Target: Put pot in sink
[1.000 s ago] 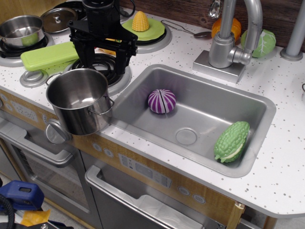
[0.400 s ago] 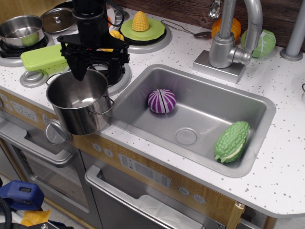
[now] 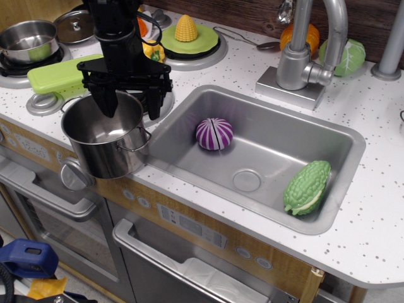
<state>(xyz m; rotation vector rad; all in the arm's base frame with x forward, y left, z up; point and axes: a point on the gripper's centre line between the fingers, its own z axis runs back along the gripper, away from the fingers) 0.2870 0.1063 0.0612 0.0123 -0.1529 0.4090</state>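
The large shiny steel pot (image 3: 104,136) stands upright and empty at the counter's front edge, left of the sink (image 3: 271,148). My black gripper (image 3: 130,115) hangs open over the pot's back right rim. Its left finger (image 3: 108,104) dips inside the pot and its right finger (image 3: 153,106) is outside the rim, by the wire handle. It holds nothing. The sink is a grey basin with a round drain (image 3: 247,180).
A purple onion (image 3: 214,133) and a green bitter gourd (image 3: 307,187) lie in the sink. The faucet (image 3: 303,57) stands behind it. A smaller pot (image 3: 28,41), a lid (image 3: 77,25), a green board (image 3: 57,76) and corn (image 3: 185,28) sit on the stove.
My gripper has moved forward and left and come down, from above the burner to the pot's back rim. The pot has not moved.
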